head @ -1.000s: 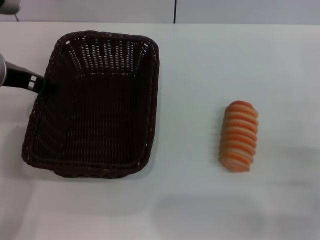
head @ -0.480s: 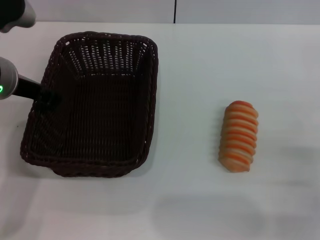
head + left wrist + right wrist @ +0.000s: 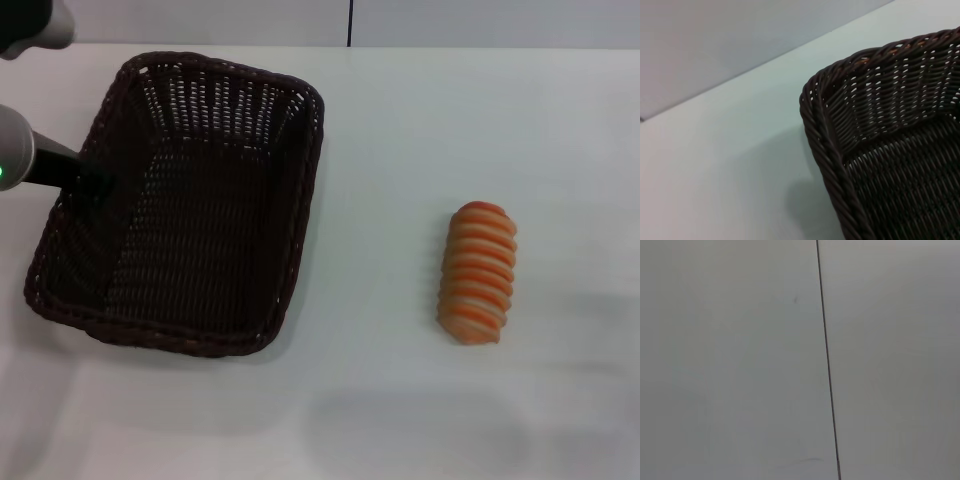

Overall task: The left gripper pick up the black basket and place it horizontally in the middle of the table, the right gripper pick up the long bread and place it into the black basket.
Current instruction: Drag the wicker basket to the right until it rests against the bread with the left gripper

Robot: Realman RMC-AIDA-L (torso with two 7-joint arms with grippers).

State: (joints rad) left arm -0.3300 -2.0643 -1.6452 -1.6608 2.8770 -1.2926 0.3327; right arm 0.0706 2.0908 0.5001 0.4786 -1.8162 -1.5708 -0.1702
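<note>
Bread [image 3: 478,272] — the long bread lies on the white counter [image 3: 400,400], right side, well apart from the black basket [image 3: 180,200] at left. Left gripper [image 3: 88,180] at basket's left rim — fingers' state, cannot tell. Right gripper out of sight.

Even, bright light; the black basket [image 3: 180,210] casts a soft shadow on the table [image 3: 400,400]; no glare.
</note>
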